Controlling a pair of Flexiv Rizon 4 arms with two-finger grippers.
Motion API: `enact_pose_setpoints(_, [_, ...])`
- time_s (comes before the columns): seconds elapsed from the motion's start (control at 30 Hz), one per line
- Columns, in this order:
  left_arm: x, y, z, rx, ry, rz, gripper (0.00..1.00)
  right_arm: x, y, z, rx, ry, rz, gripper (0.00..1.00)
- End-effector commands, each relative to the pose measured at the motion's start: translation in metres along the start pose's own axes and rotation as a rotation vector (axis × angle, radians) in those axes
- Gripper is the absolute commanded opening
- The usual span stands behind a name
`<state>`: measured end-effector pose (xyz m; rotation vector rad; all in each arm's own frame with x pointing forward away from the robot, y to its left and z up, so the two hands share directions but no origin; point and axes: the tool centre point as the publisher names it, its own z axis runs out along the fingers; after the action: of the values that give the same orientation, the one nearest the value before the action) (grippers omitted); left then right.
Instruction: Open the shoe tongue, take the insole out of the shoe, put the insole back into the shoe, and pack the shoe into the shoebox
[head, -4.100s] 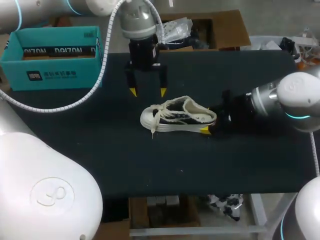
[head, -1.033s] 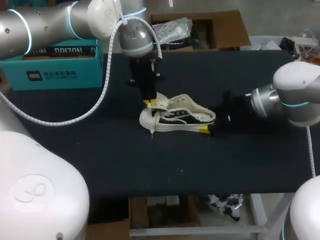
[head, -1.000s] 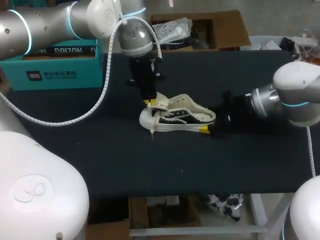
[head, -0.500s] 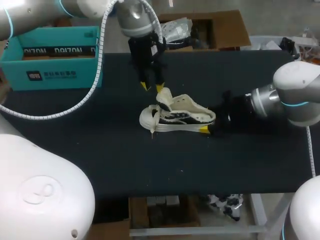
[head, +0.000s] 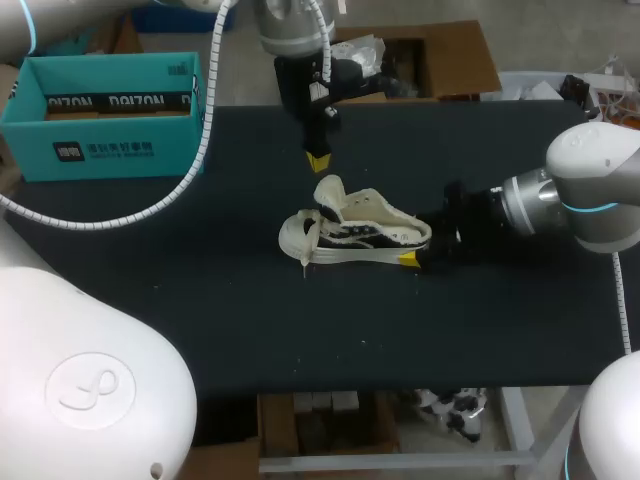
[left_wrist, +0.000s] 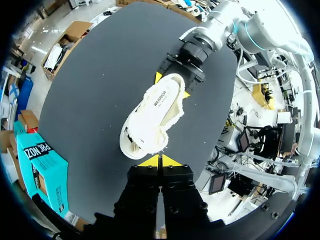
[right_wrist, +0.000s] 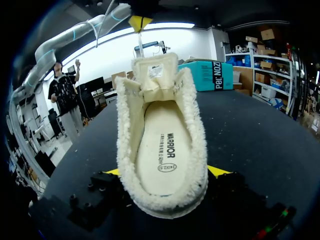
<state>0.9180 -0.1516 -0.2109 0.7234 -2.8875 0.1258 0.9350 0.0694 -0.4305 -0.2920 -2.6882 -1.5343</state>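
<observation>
A cream low-top shoe (head: 355, 228) lies mid-table, toe toward the left, its tongue (head: 328, 190) folded up and forward. The right wrist view looks into the open shoe at the insole (right_wrist: 165, 155) lying flat inside. My right gripper (head: 420, 250) is shut on the shoe's heel, a yellow tip on each side (right_wrist: 165, 172). My left gripper (head: 318, 155) hangs shut and empty above and behind the tongue, clear of the shoe (left_wrist: 160, 161). The teal shoebox (head: 105, 110) stands open at the far left corner.
A brown cardboard box (head: 400, 60) with bagged items sits just behind the table's far edge. The black tabletop (head: 200, 280) spreads bare in front of the shoe and between shoe and shoebox.
My left gripper let go of the tongue, rose and drew back toward the far edge, then shut. The tongue stays standing up. Right arm and shoe have not moved.
</observation>
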Motion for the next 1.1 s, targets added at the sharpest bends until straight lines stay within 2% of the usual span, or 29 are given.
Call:
enact_pose_setpoints(0.03, [-0.008,-0.02,0.002,-0.125,0.091,0.638,0.0,-0.004,-0.007,0.006,-0.004,0.004,-0.001,0.0])
enact_pose_setpoints(0.07, [-0.009,-0.022,0.002,-0.121,0.085,0.638,0.0,-0.004,-0.007,0.006,-0.004,0.004,-0.001,0.0])
enact_pose_setpoints(0.13, [-0.007,-0.035,0.013,-0.105,0.112,0.716,0.0,-0.004,-0.007,0.006,-0.004,0.004,-0.001,0.0])
enact_pose_setpoints(0.17, [-0.007,-0.039,0.017,-0.105,0.107,0.709,0.0,-0.004,-0.007,0.006,-0.004,0.004,-0.001,0.0])
enact_pose_setpoints(0.2, [-0.006,-0.043,0.023,-0.105,0.135,0.748,0.0,-0.004,-0.007,0.006,-0.004,0.004,-0.001,0.0])
enact_pose_setpoints(0.27, [-0.003,-0.05,0.037,-0.097,0.123,0.773,0.0,-0.004,-0.007,0.006,-0.004,0.004,-0.001,0.0])
enact_pose_setpoints(0.33, [-0.003,-0.054,0.046,-0.079,0.156,0.82,0.0,-0.004,-0.007,0.006,-0.004,0.004,-0.001,0.0])
enact_pose_setpoints(0.47, [-0.004,-0.058,0.065,-0.069,0.193,0.841,0.0,-0.004,-0.007,0.006,-0.004,0.004,-0.001,0.0])
enact_pose_setpoints(0.53, [-0.001,-0.057,0.076,-0.045,0.248,0.868,0.0,-0.004,-0.007,0.006,-0.004,0.004,-0.001,0.0])
enact_pose_setpoints(0.63, [0.003,-0.053,0.09,-0.043,0.311,0.861,0.0,-0.004,-0.007,0.006,-0.004,0.004,-0.001,0.0])
enact_pose_setpoints(0.67, [0.005,-0.053,0.092,-0.059,0.289,0.829,0.0,-0.004,-0.007,0.006,-0.004,0.004,-0.001,0.0])
enact_pose_setpoints(1.0, [0.005,-0.053,0.092,-0.059,0.289,0.829,0.0,-0.004,-0.007,0.006,-0.004,0.004,-0.001,0.0])
enact_pose_setpoints(1.1, [0.002,-0.06,0.106,-0.073,0.269,0.769,0.0,-0.004,-0.007,0.006,-0.004,0.004,-0.001,0.0])
